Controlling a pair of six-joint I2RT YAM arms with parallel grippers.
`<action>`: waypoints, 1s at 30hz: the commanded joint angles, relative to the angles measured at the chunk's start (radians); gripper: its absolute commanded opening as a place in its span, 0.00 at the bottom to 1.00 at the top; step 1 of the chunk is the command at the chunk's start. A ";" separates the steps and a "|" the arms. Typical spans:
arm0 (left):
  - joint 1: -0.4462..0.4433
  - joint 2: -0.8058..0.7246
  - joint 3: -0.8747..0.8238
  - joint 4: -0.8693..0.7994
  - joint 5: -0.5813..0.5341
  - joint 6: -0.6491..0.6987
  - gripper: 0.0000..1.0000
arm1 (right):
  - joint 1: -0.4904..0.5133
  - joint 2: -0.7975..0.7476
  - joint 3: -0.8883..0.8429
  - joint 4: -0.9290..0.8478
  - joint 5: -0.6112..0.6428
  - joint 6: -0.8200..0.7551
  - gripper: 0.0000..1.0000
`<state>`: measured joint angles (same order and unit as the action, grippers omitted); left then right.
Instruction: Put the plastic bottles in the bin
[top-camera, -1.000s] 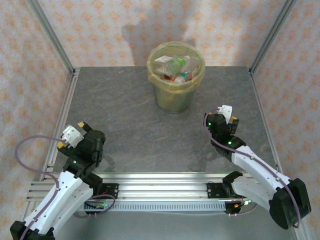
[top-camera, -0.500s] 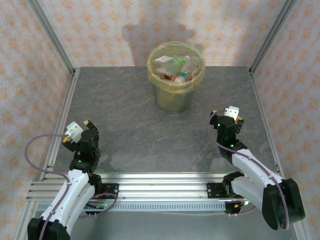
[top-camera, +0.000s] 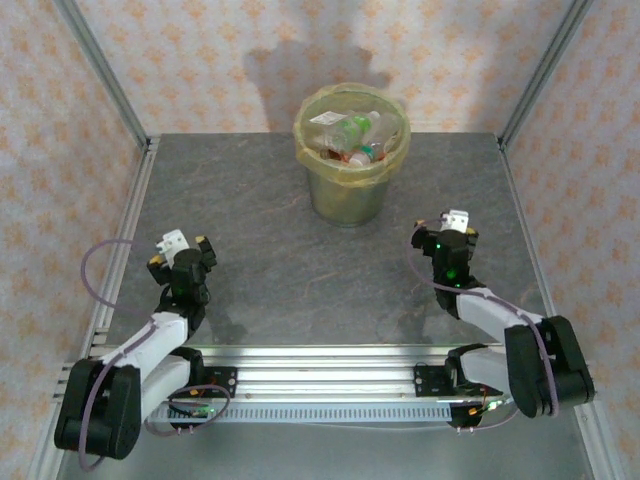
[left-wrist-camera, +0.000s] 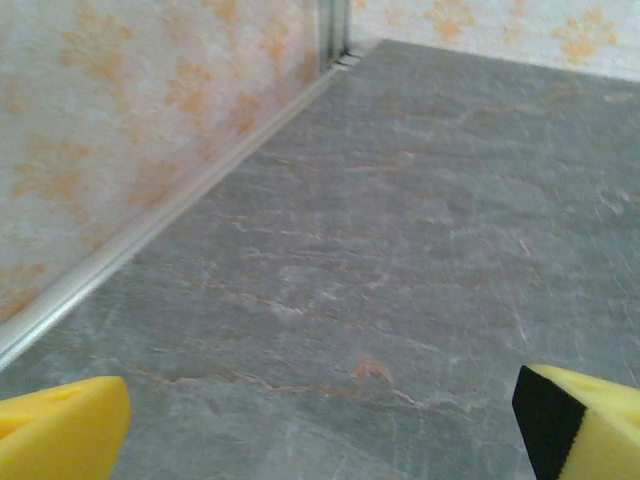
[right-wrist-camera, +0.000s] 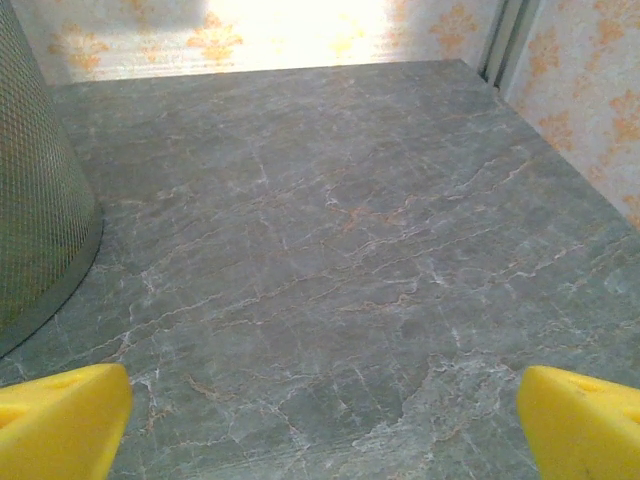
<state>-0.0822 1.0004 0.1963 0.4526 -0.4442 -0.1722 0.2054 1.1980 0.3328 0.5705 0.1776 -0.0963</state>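
The bin (top-camera: 346, 196), a round bucket lined with a yellow-green bag, stands at the back middle of the table. Several plastic bottles (top-camera: 350, 136) lie heaped inside it, with red, green and white labels showing. My left gripper (top-camera: 180, 251) sits low at the near left, open, with nothing between its yellow fingertips (left-wrist-camera: 62, 428). On the near right my right gripper (top-camera: 447, 234) is open and empty too, its fingertips (right-wrist-camera: 584, 420) wide apart over bare stone. In the right wrist view the bin's mesh wall (right-wrist-camera: 35, 220) is at the left edge.
The grey stone tabletop (top-camera: 260, 230) is fenced by patterned walls and metal posts (top-camera: 100, 75). A metal rail (left-wrist-camera: 150, 225) runs along the left wall. The arms' mounting rails (top-camera: 320, 375) span the near edge.
Both grippers have moved down. The left gripper has shifted a little right and farther in; the right gripper has stayed almost in place. Both stay open.
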 joint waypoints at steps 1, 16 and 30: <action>0.009 0.052 0.042 0.109 0.054 0.047 1.00 | -0.011 0.041 0.008 0.081 -0.039 -0.025 0.99; -0.054 0.339 0.166 0.272 0.082 0.175 1.00 | -0.046 0.112 0.002 0.159 -0.104 -0.060 0.99; -0.002 0.493 0.213 0.323 0.137 0.141 1.00 | -0.164 0.238 -0.020 0.328 -0.258 -0.012 0.99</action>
<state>-0.0902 1.4914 0.3912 0.7326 -0.3176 -0.0227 0.0486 1.3998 0.3168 0.8192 -0.0341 -0.1299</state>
